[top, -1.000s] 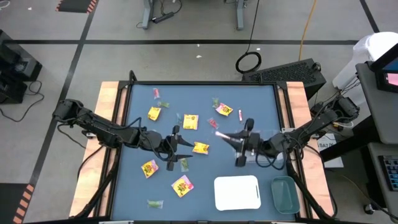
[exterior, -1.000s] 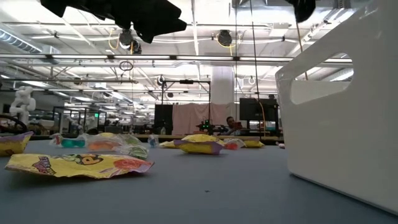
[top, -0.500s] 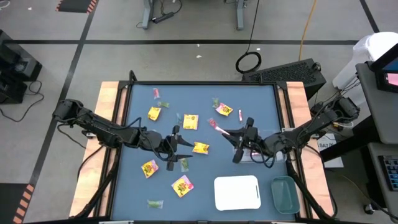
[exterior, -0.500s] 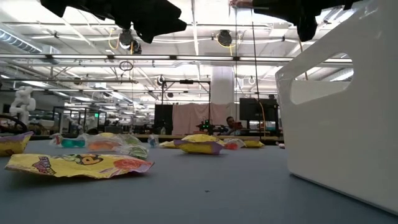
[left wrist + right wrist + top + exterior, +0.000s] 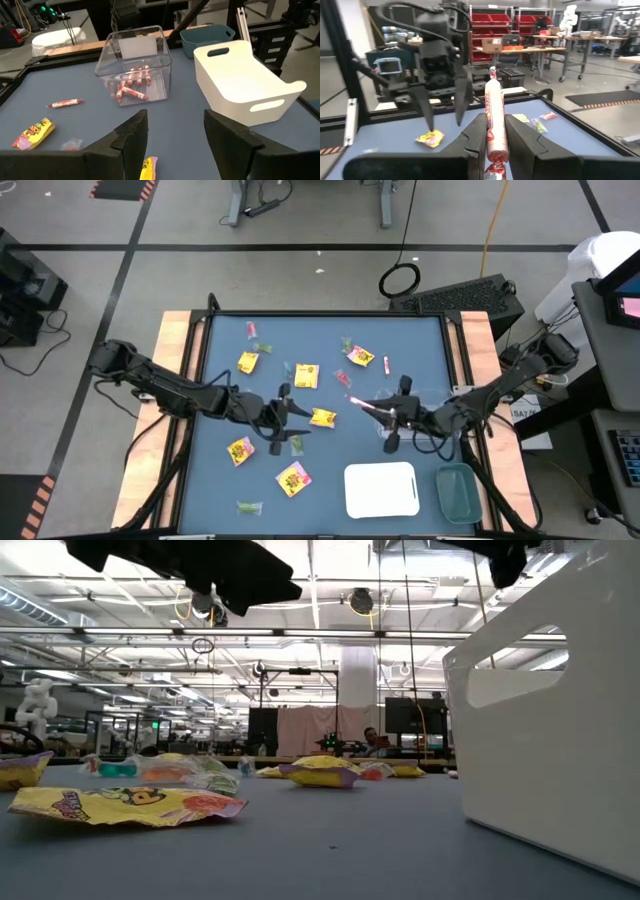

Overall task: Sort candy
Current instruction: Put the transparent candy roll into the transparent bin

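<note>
Gripping a pink stick candy (image 5: 492,120), right fingers (image 5: 475,137) above table, left fingers (image 5: 130,137) apart, empty.

Matt table, glossy wrappers

Blue tabletop (image 5: 325,460) looks matt; yellow packets (image 5: 120,804) crinkly, glossy; white bin (image 5: 245,82) smooth plastic; clear bin (image 5: 135,65) glossy plastic.

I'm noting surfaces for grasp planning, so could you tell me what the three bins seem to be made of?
Clear bin: likely rigid transparent plastic; the pink-red sticks inside show through its walls. White bin: opaque, smooth, probably moulded plastic with cut-out handles. Teal bin: opaque, apparently plastic too; mostly in view.
</note>
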Controlling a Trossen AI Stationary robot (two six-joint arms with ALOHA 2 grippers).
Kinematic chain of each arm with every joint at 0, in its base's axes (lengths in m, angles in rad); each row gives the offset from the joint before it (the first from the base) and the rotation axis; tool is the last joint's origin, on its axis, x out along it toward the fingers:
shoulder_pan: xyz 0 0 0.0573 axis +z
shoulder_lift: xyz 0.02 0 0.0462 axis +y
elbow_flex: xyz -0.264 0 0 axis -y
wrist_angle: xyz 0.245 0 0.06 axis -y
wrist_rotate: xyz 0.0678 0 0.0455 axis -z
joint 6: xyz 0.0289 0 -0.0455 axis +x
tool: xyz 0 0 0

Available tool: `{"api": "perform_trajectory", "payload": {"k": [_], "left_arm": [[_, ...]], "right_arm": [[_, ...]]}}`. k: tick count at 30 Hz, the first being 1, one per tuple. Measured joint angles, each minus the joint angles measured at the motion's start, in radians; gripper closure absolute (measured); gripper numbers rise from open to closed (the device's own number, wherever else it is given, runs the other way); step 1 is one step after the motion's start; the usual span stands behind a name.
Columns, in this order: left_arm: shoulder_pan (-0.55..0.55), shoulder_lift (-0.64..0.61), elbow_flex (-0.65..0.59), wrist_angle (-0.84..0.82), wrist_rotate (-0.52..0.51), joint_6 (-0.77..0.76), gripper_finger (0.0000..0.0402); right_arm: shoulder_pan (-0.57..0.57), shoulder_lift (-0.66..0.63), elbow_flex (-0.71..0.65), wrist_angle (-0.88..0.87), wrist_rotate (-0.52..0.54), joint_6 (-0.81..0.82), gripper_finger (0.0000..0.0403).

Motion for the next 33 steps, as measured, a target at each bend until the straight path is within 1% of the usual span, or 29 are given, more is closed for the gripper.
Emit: {"api": "perform_trajectory", "payload": {"k": [3,5,10,14,18,23,28,33], "left_arm": [[0.000,0.013,0.000,0.000,-0.003,0.003,0.0203],[0.000,0.018,0.000,0.006,-0.004,0.002,0.0203],[0.000,0.018,0.000,0.009,-0.008,0.001,0.0203],[0.000,0.018,0.000,0.035,-0.009,0.001,0.0203],[0.000,0.018,0.000,0.038,-0.011,0.000,0.0203],[0.000,0.018,0.000,0.050,-0.011,0.000,0.0203],[0.000,0.018,0.000,0.057,-0.011,0.000,0.0203],[0.000,0.018,0.000,0.056,-0.011,-0.001,0.0203]], "right_arm": [[0.027,-0.055,0.001,-0.070,0.000,0.031,0.0351],[0.046,-0.100,0.001,-0.174,0.001,0.087,0.0351],[0.096,-0.214,0.001,-0.505,-0.003,0.337,0.0351],[0.116,-0.276,0.001,-0.766,-0.084,0.538,0.0351],[0.116,-0.306,0.001,-0.962,-0.161,0.690,0.0351],[0.116,-0.319,0.001,-1.119,-0.184,0.805,0.0351],[0.116,-0.315,0.001,-1.235,-0.187,0.869,0.0351],[0.107,-0.287,0.001,-1.350,-0.252,0.945,0.0351]]}}
